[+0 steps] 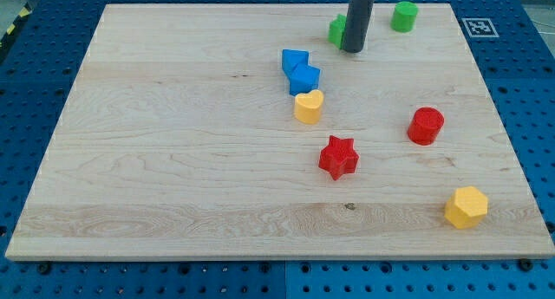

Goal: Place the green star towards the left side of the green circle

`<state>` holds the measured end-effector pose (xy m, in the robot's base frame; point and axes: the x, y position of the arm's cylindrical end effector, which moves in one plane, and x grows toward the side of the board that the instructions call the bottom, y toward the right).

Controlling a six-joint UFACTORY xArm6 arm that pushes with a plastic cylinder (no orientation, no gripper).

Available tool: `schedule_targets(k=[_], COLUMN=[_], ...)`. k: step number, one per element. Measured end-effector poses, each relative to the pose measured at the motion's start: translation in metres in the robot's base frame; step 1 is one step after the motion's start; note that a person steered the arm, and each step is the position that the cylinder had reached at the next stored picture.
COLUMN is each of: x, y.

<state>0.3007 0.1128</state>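
Tip: my tip (pixel 353 50) is down on the desk (pixel 173 160) near the view's top, touching or all but touching the green star (pixel 336 29); the rod covers the star's right part.
Pincer: none on this rig, just a bare rod, so nothing to report as apart, together or clamped.
Green star: near the view's top edge, only its left bit shows past the rod; shape hard to confirm, mostly hidden.
Green circle (pixel 404 16): to the view's right of the star, near, not touching; rod sits between them.
Progress: star looks already on the circle's left side, so prob. close to done or at the finishing nudge.
Others: two blue blocks (pixel 300 70) touching each other, w/ a yellow heart (pixel 308 107) just below them; red star (pixel 338 157), red cylinder (pixel 426 126), yellow hexagon (pixel 466 206) all well apart from the action.
Risk 1: tip is on the star's right, so any further push to the left drives it away from the circle.
Risk 2: star is near the desk's top edge; an upward push could send it off.
Risk 3: rod swinging right on the way out could knock the circle.
Risk 4: off-centre contact on a star point would spin it rather than slide it.
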Motion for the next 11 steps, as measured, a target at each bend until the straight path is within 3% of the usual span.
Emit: schedule_targets(k=[2, 4, 7, 9, 11], x=[-0.013, 0.004, -0.026, -0.042, -0.061], y=[0.000, -0.009, -0.018, -0.078, -0.050])
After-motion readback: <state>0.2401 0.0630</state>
